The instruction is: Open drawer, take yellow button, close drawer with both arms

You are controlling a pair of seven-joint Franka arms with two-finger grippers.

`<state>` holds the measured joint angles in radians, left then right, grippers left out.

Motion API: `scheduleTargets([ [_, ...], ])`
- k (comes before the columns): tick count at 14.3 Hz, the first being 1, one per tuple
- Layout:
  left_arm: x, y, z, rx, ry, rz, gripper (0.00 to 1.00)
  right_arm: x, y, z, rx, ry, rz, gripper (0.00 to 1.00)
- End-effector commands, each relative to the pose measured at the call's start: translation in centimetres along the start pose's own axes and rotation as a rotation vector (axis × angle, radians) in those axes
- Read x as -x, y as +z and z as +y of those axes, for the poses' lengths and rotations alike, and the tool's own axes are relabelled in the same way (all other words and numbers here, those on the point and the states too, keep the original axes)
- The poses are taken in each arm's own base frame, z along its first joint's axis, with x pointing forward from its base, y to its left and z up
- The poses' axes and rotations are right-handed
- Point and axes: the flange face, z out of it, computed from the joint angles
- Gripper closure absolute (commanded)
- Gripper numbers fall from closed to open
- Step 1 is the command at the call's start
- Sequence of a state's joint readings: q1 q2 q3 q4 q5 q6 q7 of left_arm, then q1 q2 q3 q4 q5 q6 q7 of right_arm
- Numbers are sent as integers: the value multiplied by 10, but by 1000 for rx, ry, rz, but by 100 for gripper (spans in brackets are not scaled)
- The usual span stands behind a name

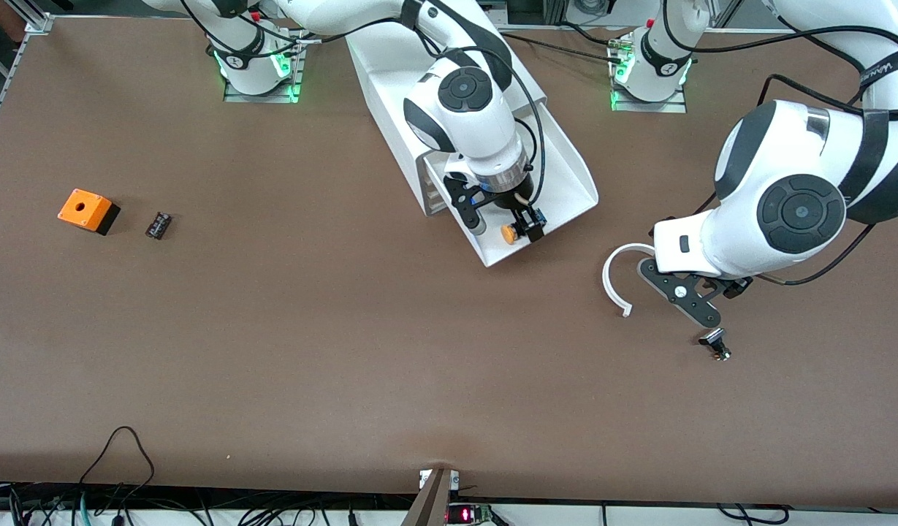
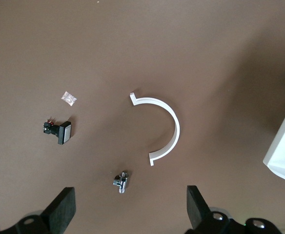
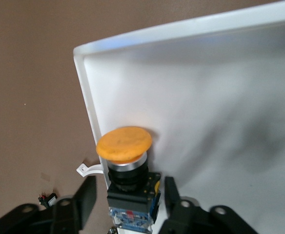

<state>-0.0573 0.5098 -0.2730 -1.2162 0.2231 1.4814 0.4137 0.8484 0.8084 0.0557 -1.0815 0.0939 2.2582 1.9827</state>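
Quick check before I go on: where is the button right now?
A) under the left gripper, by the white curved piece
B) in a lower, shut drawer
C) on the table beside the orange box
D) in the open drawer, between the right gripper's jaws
D: the button sits in the open drawer with the right gripper down on it, a jaw on either side of its body; the left gripper hangs open over the table.

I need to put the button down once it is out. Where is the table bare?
Bare table runs between the black part and the drawer, and all along the front-camera edge. It is crowded under the left gripper: a white arc and small parts. The right gripper straddles the button in the drawer.
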Motion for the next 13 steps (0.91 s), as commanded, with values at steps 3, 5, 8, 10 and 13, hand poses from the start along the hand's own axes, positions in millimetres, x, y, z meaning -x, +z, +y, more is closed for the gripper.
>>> scheduleTargets([
  [3,-4,-4,-4,-18,-103,6,0,6,-2,-4,-6,17,-12,100],
  [5,-5,-5,-1,-18,-119,8,0,-1,-11,-8,16,29,-5,100],
  [8,-9,-1,7,108,-347,34,0,-26,-50,-31,49,52,0,100],
  [10,-16,10,8,195,-542,60,0,-41,-81,-42,60,4,-7,100],
  [13,-30,23,17,195,-711,81,0,-71,-114,-52,87,-56,-29,100],
])
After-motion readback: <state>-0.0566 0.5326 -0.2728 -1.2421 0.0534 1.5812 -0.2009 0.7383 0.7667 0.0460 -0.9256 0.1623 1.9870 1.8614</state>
